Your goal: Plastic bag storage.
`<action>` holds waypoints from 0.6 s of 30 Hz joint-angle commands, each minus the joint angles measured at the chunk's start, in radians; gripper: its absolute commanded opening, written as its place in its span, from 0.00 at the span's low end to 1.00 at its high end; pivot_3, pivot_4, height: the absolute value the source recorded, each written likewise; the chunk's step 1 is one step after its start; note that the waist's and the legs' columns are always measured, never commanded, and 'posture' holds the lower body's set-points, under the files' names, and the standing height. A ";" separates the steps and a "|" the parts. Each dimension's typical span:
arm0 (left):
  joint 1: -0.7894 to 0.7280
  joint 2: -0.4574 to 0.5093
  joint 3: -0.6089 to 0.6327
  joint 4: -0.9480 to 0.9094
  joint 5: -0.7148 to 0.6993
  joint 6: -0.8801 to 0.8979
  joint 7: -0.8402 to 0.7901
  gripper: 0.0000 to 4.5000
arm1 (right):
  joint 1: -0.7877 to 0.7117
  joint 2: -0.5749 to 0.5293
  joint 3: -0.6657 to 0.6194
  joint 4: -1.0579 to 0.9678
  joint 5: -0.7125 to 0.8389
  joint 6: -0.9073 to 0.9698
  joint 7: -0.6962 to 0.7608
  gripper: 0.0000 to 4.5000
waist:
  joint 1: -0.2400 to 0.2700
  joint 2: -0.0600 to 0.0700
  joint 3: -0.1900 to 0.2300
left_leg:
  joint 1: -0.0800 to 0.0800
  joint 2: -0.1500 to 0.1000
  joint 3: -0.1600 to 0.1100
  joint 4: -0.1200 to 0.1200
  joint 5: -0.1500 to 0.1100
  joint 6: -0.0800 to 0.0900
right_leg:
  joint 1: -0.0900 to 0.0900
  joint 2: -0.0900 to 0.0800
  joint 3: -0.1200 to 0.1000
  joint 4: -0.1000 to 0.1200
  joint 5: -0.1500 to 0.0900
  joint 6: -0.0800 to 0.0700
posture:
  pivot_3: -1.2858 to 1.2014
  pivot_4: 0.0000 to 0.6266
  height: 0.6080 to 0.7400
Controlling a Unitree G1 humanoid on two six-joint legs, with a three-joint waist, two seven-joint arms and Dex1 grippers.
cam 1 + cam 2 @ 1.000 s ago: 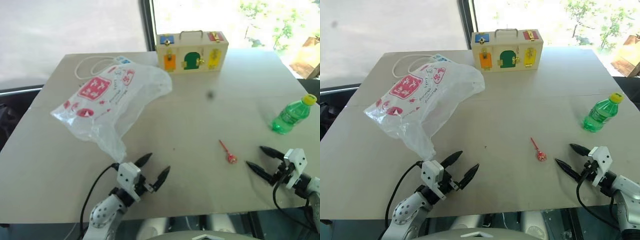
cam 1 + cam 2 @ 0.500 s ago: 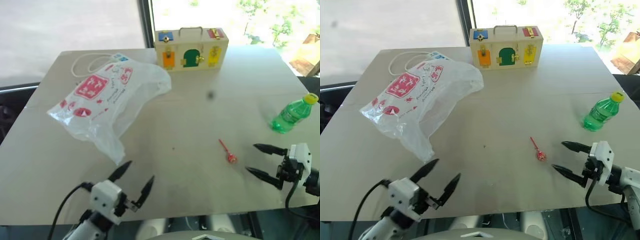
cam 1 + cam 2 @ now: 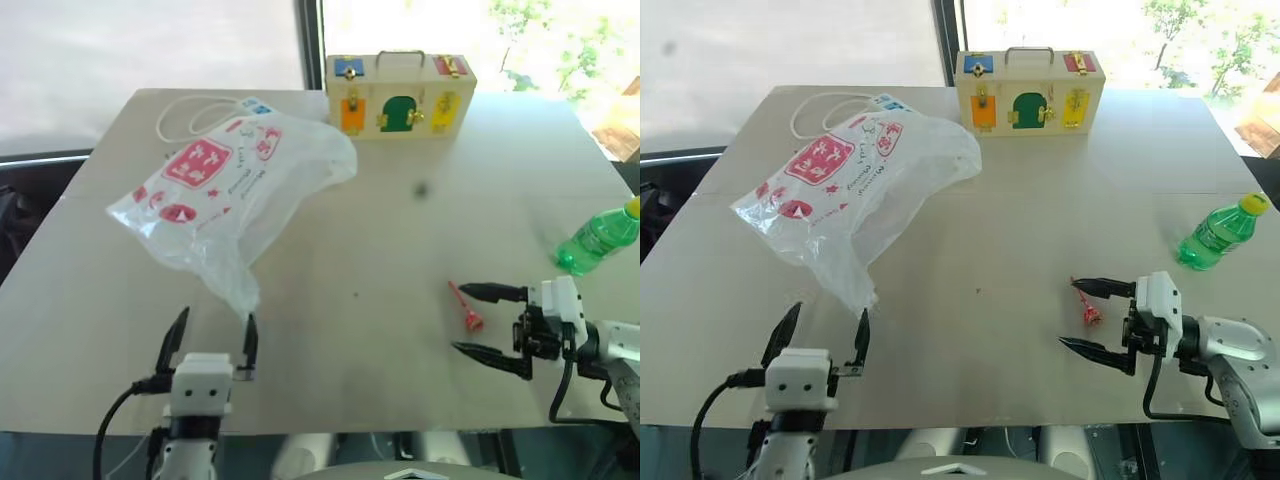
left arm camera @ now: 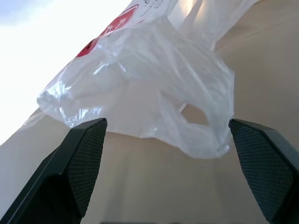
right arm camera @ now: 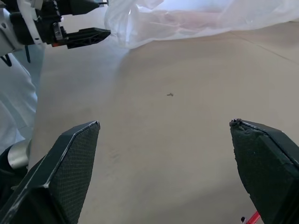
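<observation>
On the table [image 3: 400, 240], the bag [image 3: 235, 195] lies crumpled on the left half, its loop handles toward the far edge and its near corner pointing at the left gripper [image 3: 212, 338]. That gripper stands at the near edge, fingers spread wide and empty, right at the bag. The right gripper [image 3: 487, 320] sits at the near right, turned to point leftward, fingers wide and empty; a small red item [image 3: 464, 308] lies between its two fingers on the tabletop, and contact cannot be judged. A wooden box [image 3: 400, 82] stands at the far edge, and a green bottle [image 3: 601, 238] lies at the right edge. The left wrist view adds detail the head views lack: a hole in the bag's near corner [image 4: 195, 115] and the film's folds. The right wrist view shows the left gripper [image 5: 81, 21] side-on, its fingertips at the bag's edge [image 5: 140, 32].
</observation>
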 commanded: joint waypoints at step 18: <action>-0.169 0.098 0.009 0.098 -0.198 0.019 -0.060 0.98 | -0.028 0.033 0.015 -0.003 -0.031 -0.019 -0.026 1.00 | -0.003 0.001 -0.001 | 0.001 0.002 0.000 0.001 0.000 0.000 | 0.000 0.001 0.000 0.001 0.000 -0.001 | 0.52 0.24 1.00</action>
